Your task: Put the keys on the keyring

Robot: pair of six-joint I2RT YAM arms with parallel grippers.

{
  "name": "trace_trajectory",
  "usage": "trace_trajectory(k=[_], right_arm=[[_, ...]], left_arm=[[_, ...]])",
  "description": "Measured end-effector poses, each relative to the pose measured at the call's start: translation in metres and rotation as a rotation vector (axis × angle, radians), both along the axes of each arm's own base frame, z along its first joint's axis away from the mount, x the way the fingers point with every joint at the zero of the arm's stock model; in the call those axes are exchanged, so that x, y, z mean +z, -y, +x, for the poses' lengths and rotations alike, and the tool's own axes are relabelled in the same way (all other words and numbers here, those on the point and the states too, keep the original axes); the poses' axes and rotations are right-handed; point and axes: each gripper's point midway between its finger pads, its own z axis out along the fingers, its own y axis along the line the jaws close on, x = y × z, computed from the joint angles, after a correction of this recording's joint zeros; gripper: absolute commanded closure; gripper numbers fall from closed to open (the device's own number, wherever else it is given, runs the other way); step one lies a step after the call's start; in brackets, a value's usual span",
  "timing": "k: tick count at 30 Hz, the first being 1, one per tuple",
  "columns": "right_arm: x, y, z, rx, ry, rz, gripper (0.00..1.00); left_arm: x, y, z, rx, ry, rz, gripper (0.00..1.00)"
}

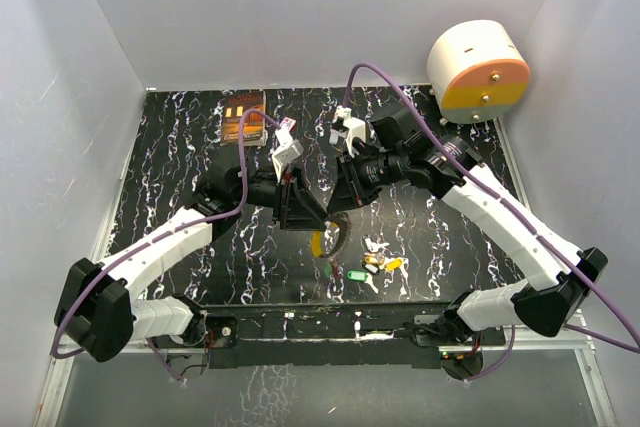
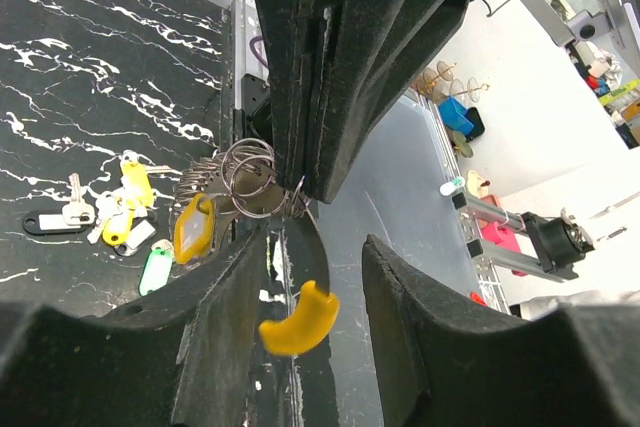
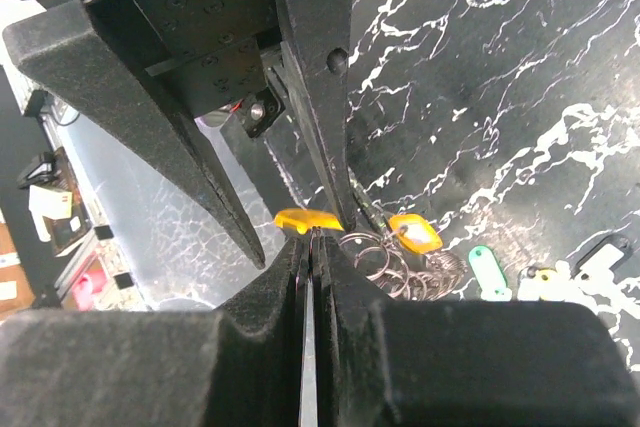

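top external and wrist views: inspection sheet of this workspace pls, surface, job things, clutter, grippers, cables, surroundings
surface: black marbled tabletop, no damage seen
job's things: keyring with a yellow tag at the right gripper's tip; loose keys on the table beside it
clutter: book at far edge; white and orange drum far right
grippers: right gripper shut on the keyring; left gripper open, a yellow curved piece between its fingers
cables: purple cables along both arms
surroundings: white walls

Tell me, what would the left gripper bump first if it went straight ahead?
Likely the yellow piece between the left gripper's open fingers, then the right gripper's shut tips; depth is unclear.
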Motion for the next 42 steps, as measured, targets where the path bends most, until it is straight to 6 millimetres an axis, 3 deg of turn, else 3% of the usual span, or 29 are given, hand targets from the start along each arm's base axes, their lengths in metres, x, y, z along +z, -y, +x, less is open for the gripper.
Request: trace_trajectory(k=[15, 25, 36, 42], right_arm=[[-0.010, -0.003, -0.010, -0.006, -0.170, -0.047, 0.92], [-0.004, -0.003, -0.011, -0.006, -0.174, -0.044, 0.92], [-0.002, -0.003, -0.014, 0.005, -0.182, -0.034, 0.93], [-0.001, -0.004, -0.016, 0.009, -0.185, -0.029, 0.92]], left_arm=[[0.008, 0.007, -0.004, -0.040, 0.044, -0.019, 0.61], [0.002, 0.010, -0.008, -0.062, 0.035, -0.008, 0.74], [0.001, 0.010, -0.007, -0.063, 0.048, -0.011, 0.96], [0.001, 0.010, -0.007, -0.063, 0.050, -0.012, 1.00]])
